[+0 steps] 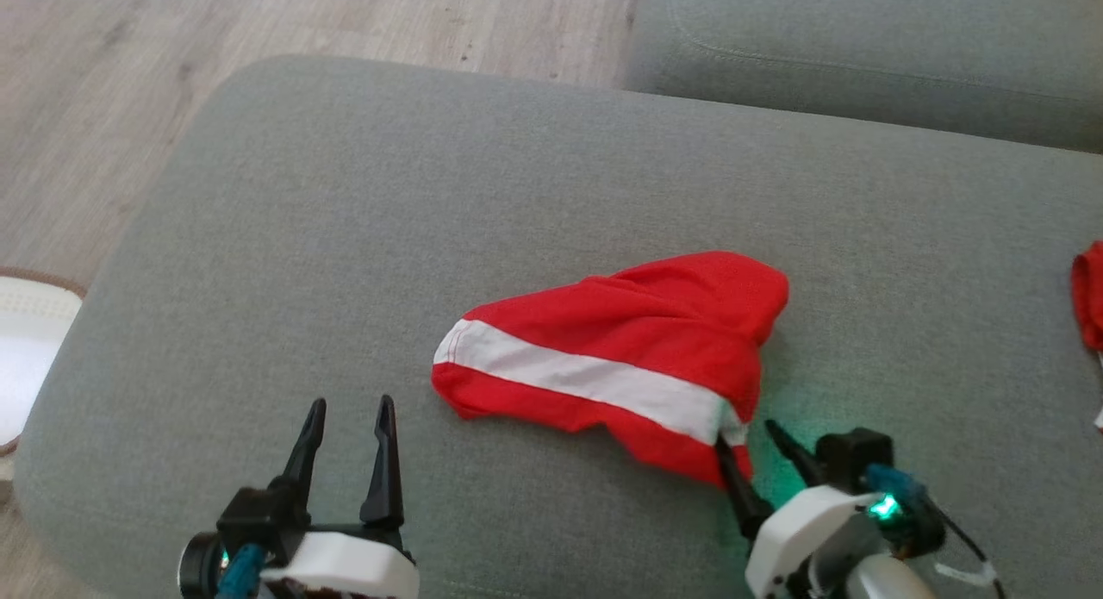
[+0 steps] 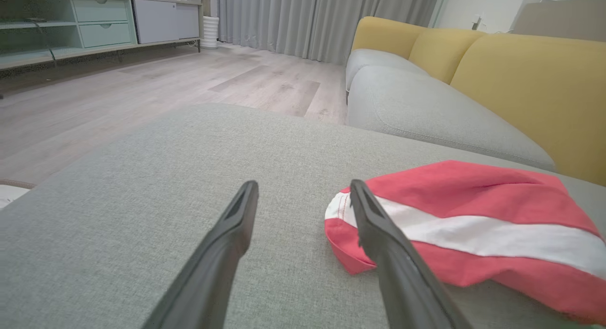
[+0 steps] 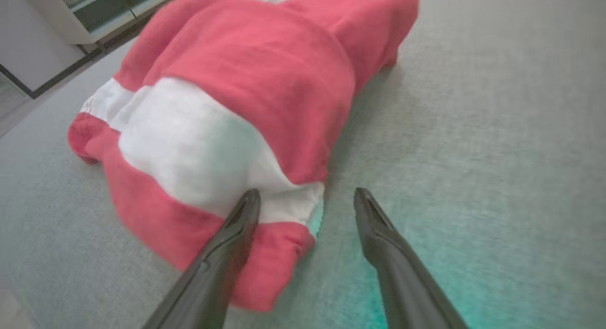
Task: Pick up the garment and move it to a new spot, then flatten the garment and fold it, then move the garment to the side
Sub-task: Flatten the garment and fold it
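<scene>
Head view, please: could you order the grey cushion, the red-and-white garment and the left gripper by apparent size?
1. grey cushion
2. red-and-white garment
3. left gripper, though nearer the camera and partly cropped

The left gripper (image 1: 352, 401) and right gripper (image 1: 744, 433) both point forward, low, each with its fingers (image 1: 383, 461) spread wide apart.

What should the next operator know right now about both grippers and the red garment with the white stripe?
Left gripper: open, empty, over the grey fabric sofa cushion, left of the crumpled red, white-striped cloth garment.
Right gripper: open, at the garment's near right corner; nothing gripped.
Done: no flattening or fold shows.
To do: pick up, move, flatten, fold, set aside.
</scene>
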